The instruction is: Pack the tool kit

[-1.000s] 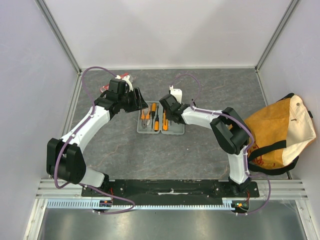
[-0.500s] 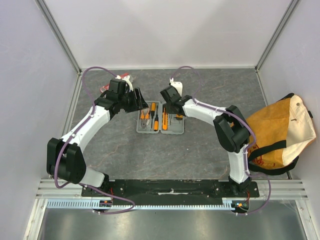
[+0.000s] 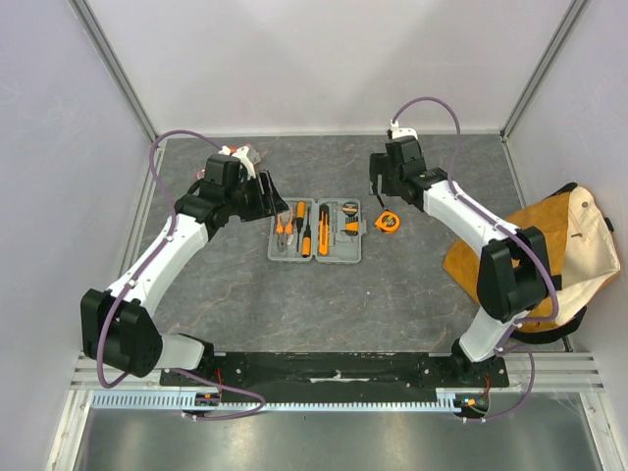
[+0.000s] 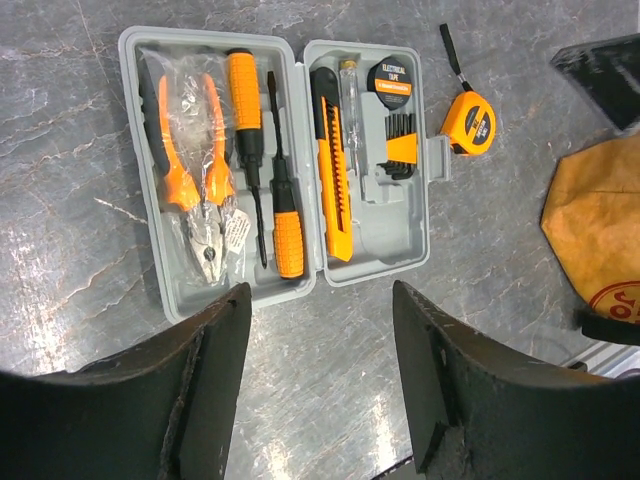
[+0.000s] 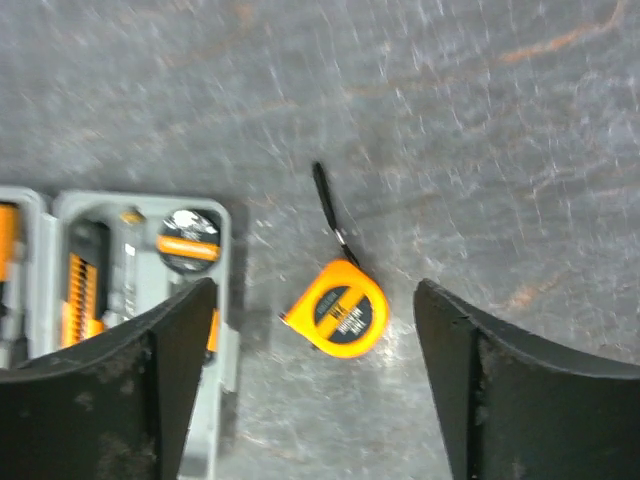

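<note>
Now, tool kit (image 4: 392,238) open, pliers (image 4: 196,190), screwdrivers (image 4: 243,100) inside

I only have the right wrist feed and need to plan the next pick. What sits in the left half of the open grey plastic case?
Observer: The left half of the grey plastic hinged case holds orange-handled pliers in clear wrap and two orange-and-black screwdrivers.
Operator: Where is the other arm?
Observer: The left gripper hovers open and empty by the case's left side.
Operator: Anything to my right?
Observer: A tan canvas bag with black straps lies at the table's right edge, beyond the round orange tape measure that you see.
</note>
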